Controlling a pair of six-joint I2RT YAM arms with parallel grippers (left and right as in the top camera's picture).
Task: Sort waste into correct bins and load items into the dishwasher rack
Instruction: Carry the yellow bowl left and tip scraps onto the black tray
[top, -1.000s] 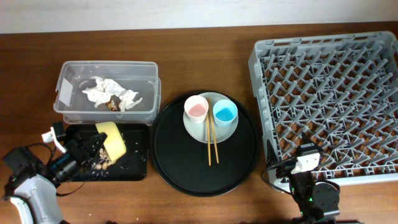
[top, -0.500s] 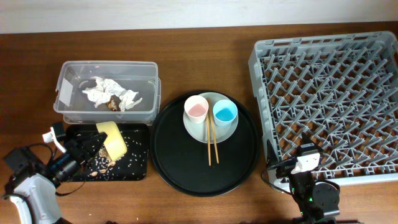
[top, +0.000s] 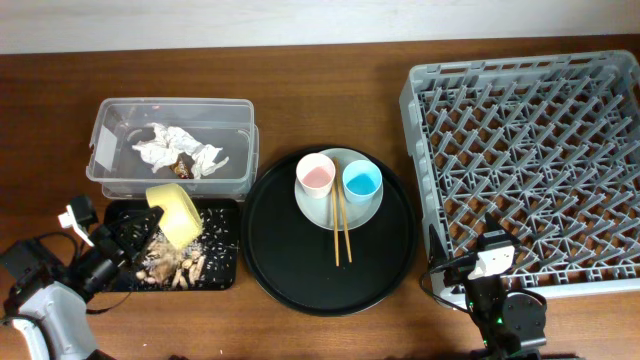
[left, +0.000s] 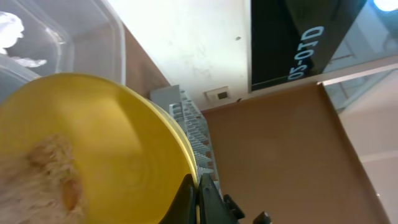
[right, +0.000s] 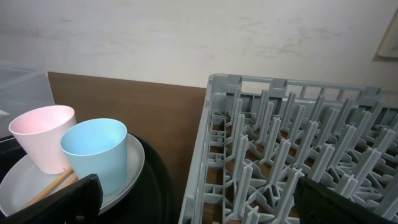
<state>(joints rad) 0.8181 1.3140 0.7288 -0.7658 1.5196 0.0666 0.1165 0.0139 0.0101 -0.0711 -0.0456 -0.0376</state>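
Yellow bowl (top: 176, 212) hung tipped over the black tray (top: 222, 268), lower left of frame, my left gripper (left: 194, 198) pinching its rim; scraps (top: 176, 266) lay below. Right gripper (right: 196, 202) stood open, lower right.

Far left on the bench (top: 300, 70) stands the box (top: 225, 122), with tissues (top: 165, 148) lying in it. Just near of it is the shallow tray (top: 226, 245), the two edge to edge. Food scraps (top: 175, 265) are heaped in its near middle, and the bowl (top: 175, 212) is tipped above its far part, by the box's near wall.

Moving right, the round tray (top: 290, 265) sits in the centre, just beside the box and the shallow tray. On its far half is the plate (top: 363, 212), carrying the left cup (top: 315, 175) and the right cup (top: 361, 181) side by side. The chopsticks (top: 339, 230) lie between them, running off the plate's near rim onto the round tray. Far right is the rack (top: 530, 150), just beside the round tray.
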